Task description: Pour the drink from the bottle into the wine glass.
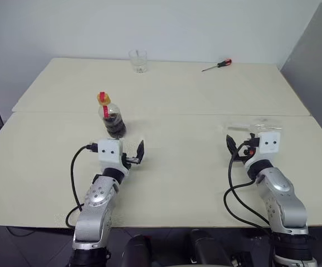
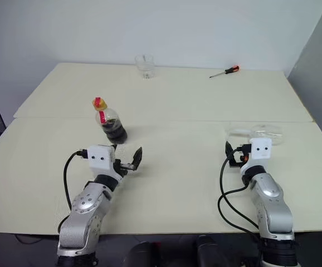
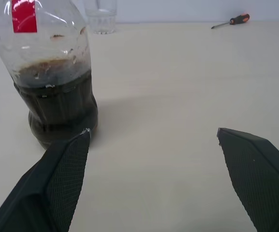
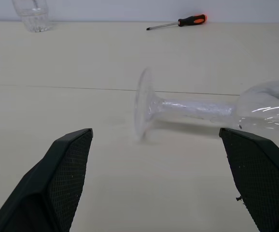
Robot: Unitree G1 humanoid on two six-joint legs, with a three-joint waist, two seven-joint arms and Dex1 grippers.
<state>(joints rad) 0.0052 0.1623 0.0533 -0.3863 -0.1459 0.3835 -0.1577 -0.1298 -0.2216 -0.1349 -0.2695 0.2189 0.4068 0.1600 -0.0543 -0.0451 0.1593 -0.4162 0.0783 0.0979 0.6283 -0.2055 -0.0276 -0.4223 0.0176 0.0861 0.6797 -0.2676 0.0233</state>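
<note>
right wrist view: wine glass lying on its side.

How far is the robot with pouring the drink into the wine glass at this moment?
Nothing looks done yet. The bottle stands upright on the table, yellow cap on, the drink inside. The wine glass lies on its side, empty. Both grippers are open and hold nothing: the left gripper is just short of the bottle, the right gripper is near the glass. Standing the glass up, uncapping and pouring all remain.
</note>
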